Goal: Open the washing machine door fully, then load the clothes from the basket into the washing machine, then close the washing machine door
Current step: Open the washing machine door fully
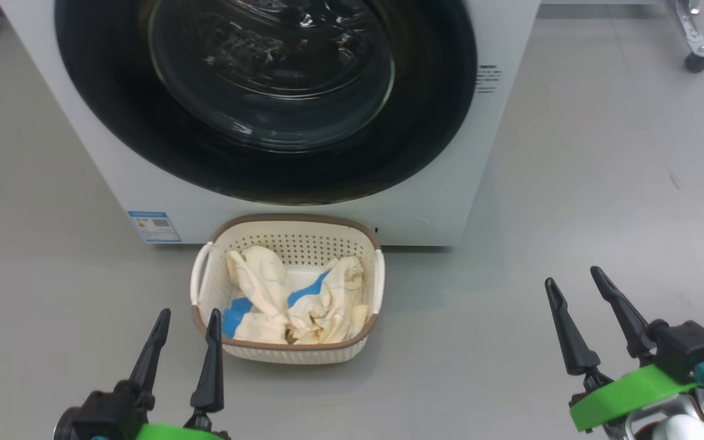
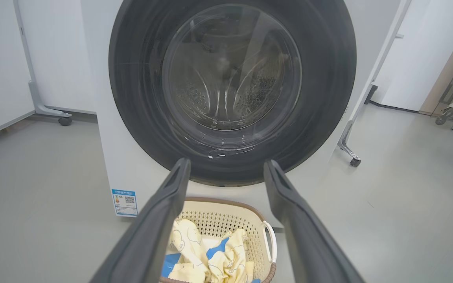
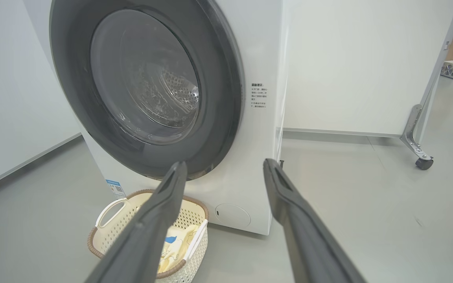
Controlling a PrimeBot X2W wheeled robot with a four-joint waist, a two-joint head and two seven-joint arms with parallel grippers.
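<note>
Both arms sit low over the grey floor, fingers pointing at the washing machine. The left gripper is spread and empty by the basket's near left corner. The right gripper is spread and empty, well apart. The one basket holds the clothes, too crumpled to count. The one washing machine door is shut, its top cut off.

The washing machine door has a glossy black rim around clear, reflective glass, set in the washing machine, whose white front looks smooth and satin; behind the glass the drum is perforated bright metal. The basket is matt cream perforated plastic with a brown rim, and the clothes in it are soft, crumpled cloth. The left gripper and right gripper have matt dark fingers — the grey floor is smooth with a dull sheen.
</note>
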